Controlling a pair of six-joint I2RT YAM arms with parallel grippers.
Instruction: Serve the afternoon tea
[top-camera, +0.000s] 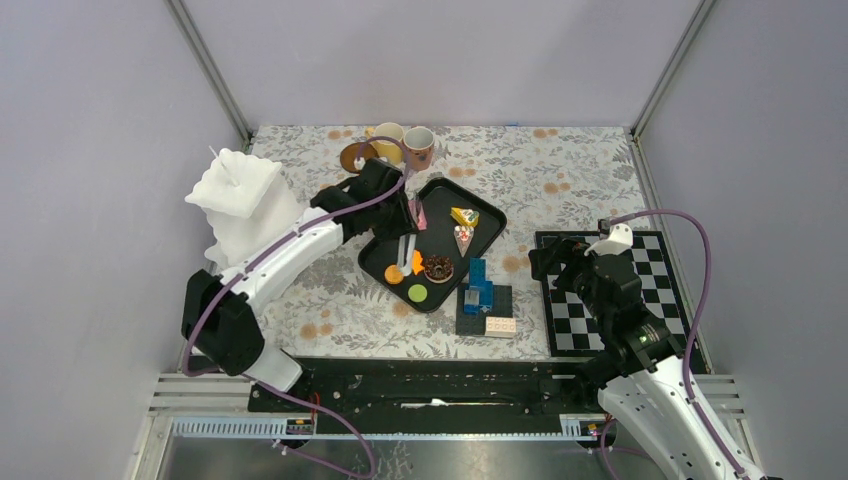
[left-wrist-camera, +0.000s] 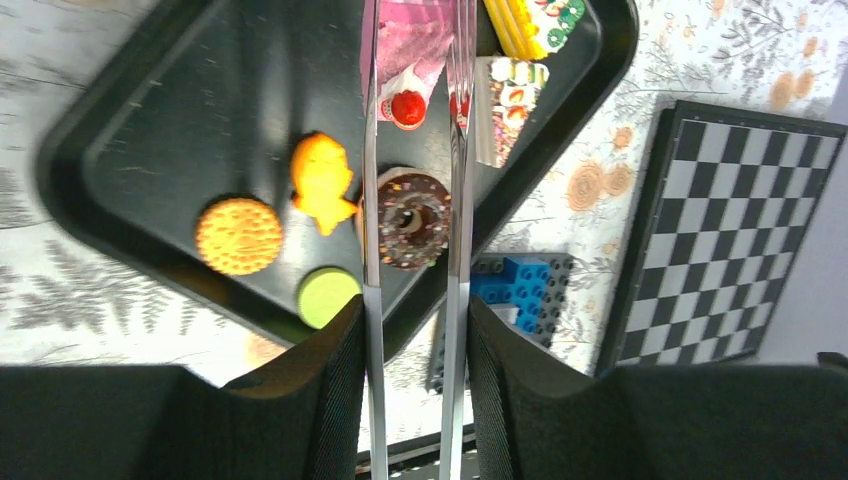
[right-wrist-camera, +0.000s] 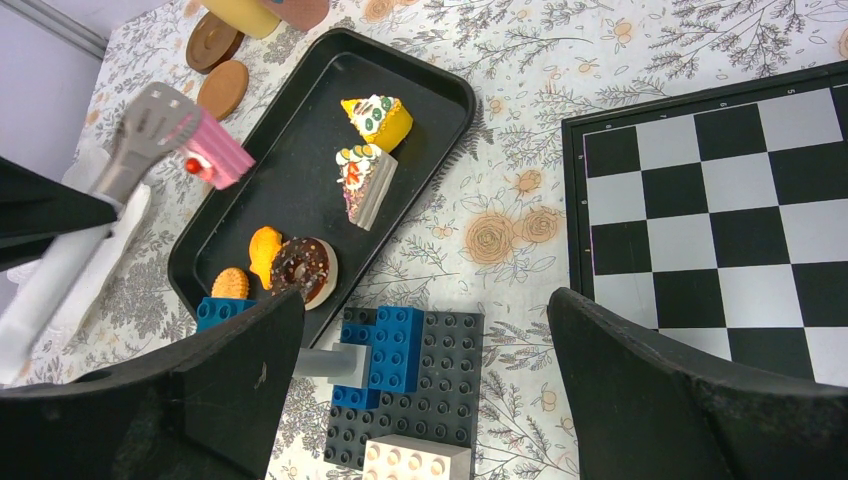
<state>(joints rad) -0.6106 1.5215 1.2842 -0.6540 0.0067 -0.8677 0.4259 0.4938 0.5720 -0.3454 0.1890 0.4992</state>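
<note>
Two arms work a flower-print table. Far left: a white crumpled lump (top-camera: 240, 195) beside the left arm.

Left gripper (left-wrist-camera: 414, 330) is clamped on metal tongs (left-wrist-camera: 371, 200). The tongs in turn pinch a pink cake (right-wrist-camera: 218, 158), held clear above the far-left part of the black tray (left-wrist-camera: 170, 120).

Far edge of the table, off the tray: two brown coasters (right-wrist-camera: 222, 88), then the yellow mug (top-camera: 388, 140) and the pink mug (top-camera: 420, 147) side by side.

Tray, near-left end: round orange cookie (left-wrist-camera: 239, 236), irregular orange cookie (left-wrist-camera: 321, 182) and green cookie (left-wrist-camera: 326, 296). The donut (left-wrist-camera: 410, 218) lies just right of them, seen between the tong arms in the left wrist view.

Farther right on the tray: white cake slice (top-camera: 464, 238) and yellow cake (top-camera: 464, 214), close but apart.

Just right of the tray's near corner: brick stack (top-camera: 480, 295), blue on a black base.

Right: chessboard (right-wrist-camera: 740, 200). Right gripper (right-wrist-camera: 425, 310) hovers over its left edge, jaws wide apart.
</note>
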